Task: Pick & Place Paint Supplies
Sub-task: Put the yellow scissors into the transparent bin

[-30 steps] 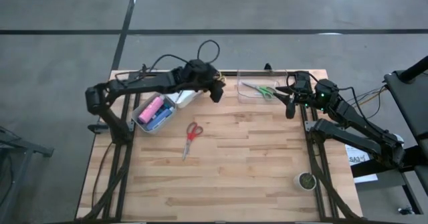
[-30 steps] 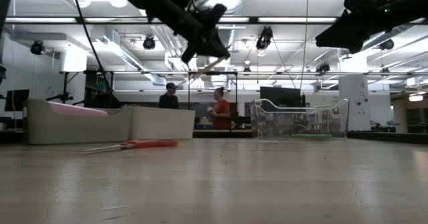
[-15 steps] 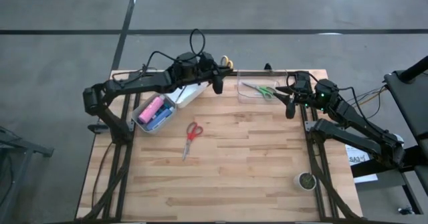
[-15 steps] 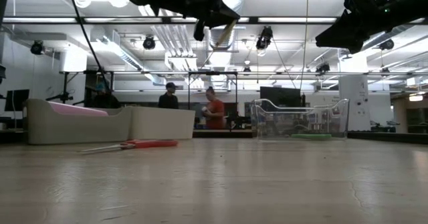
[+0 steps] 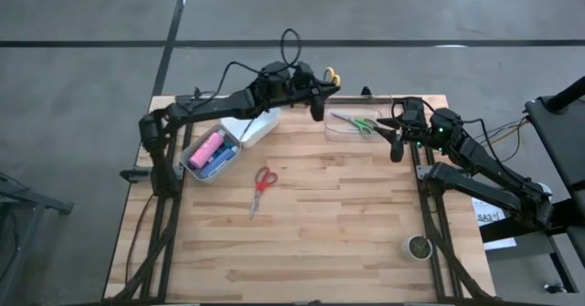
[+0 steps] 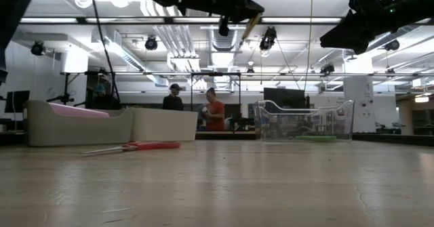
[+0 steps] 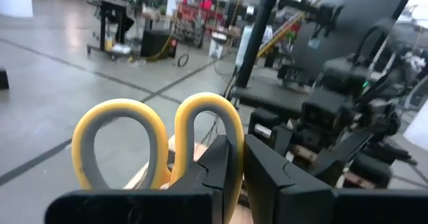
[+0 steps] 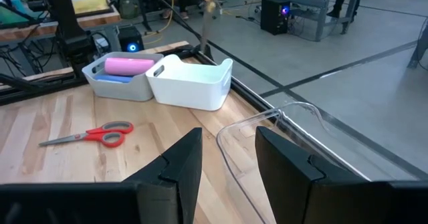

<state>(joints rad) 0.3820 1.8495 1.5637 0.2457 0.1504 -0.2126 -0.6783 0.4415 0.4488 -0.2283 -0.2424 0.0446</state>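
The left gripper (image 5: pixel 317 108) pinches yellow-handled scissors (image 7: pixel 160 144) above the desk's (image 5: pixel 320 224) far edge. The pink bottle (image 5: pixel 207 147) lies in the grey bin (image 5: pixel 192 164) near the far-left corner. The right gripper (image 5: pixel 396 147) hangs empty, fingers apart, beside the clear tray (image 5: pixel 340 128).

Wide bare wood in front of the red scissors (image 5: pixel 263 182)

Behind those scissors the back edge is crowded: grey bin (image 5: pixel 209 153) and white bin (image 5: pixel 256 125) side by side, then the clear tray (image 5: pixel 355 123) (green scissors (image 5: pixel 358 121) inside). The left gripper (image 5: pixel 316 107) hangs between white bin and tray, holding yellow scissors (image 7: pixel 160 141); the right gripper (image 5: pixel 396 146) hovers at the tray's right side.
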